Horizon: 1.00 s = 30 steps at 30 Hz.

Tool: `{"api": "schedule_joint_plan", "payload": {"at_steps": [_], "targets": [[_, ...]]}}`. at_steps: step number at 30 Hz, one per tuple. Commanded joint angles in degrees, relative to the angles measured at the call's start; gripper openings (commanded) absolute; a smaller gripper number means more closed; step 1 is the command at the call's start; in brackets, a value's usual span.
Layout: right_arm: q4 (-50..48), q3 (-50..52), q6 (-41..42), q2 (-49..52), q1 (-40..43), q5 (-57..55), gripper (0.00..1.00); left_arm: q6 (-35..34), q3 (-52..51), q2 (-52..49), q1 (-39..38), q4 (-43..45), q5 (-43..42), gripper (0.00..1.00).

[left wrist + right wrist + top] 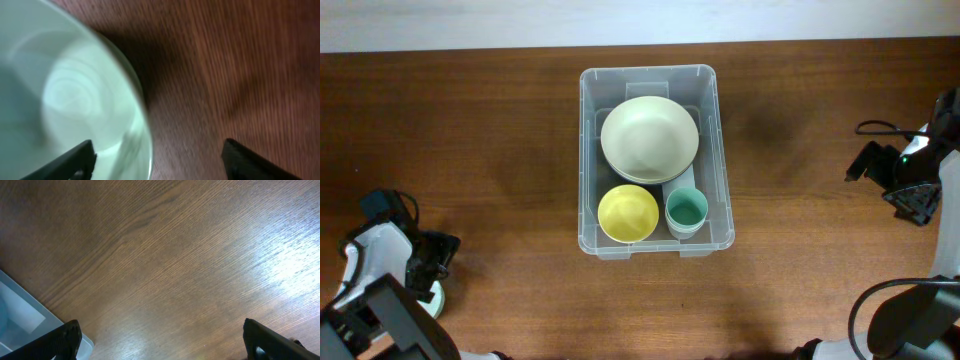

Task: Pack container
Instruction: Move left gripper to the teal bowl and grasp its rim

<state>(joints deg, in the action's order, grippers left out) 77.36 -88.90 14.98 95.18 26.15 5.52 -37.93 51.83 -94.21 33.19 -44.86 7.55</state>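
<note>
The clear plastic container [588, 150] stands mid-table and holds a large cream bowl [649, 138], a small yellow bowl [627, 213] and a teal cup [686, 210]. At the front left, a pale mint bowl [60, 95] sits on the wood, mostly hidden under my left arm in the overhead view [435, 298]. My left gripper [157, 152] is open and straddles that bowl's rim, with one finger over the inside and the other outside above the table. My right gripper [161, 330] is open over bare wood at the far right, to the right of the container [20, 315].
The tabletop [800, 270] is dark brown wood. A black cable [880, 127] trails by the right arm at the right edge. The table's far edge runs just behind the container.
</note>
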Motion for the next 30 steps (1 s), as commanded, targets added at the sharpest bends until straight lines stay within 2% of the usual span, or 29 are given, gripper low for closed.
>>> {"api": "schedule_joint_plan", "payload": {"at_steps": [1,4,7,9,10,17,20,25,30], "targets": [[0.02,0.52,0.02,-1.27,-0.37,0.28,0.99,0.11,-0.39,-1.95,0.37,0.26,0.24,0.66],[0.02,0.52,0.02,-1.27,-0.37,0.28,0.99,0.26,-0.37,-1.95,0.35,0.24,-0.13,0.44],[0.02,0.52,0.04,-1.27,-0.37,0.26,0.99,0.48,-0.33,-1.95,0.35,0.33,-2.12,0.35],[0.00,0.52,0.02,-1.27,-0.37,0.26,0.99,3.37,0.57,-1.92,0.35,0.50,-5.16,0.21],[0.00,0.52,0.02,-1.27,-0.37,0.26,0.99,4.22,1.16,-1.92,0.31,0.39,-6.05,0.17],[-0.07,0.52,0.04,-1.27,-0.37,0.26,0.99,5.05,9.88,-0.09,-3.98,-6.36,-8.28,0.10],[-0.07,0.52,0.02,-1.27,-0.37,0.26,0.99,5.51,14.34,2.43,-9.25,-8.87,-8.33,0.09],[-0.20,0.52,0.02,-1.27,-0.37,0.24,0.99,6.64,23.50,7.72,-22.32,-11.91,-7.96,0.01],[-0.20,0.52,0.00,-1.27,-0.37,0.02,0.99,6.71,28.48,10.05,-33.44,-13.16,1.22,0.01]]}}
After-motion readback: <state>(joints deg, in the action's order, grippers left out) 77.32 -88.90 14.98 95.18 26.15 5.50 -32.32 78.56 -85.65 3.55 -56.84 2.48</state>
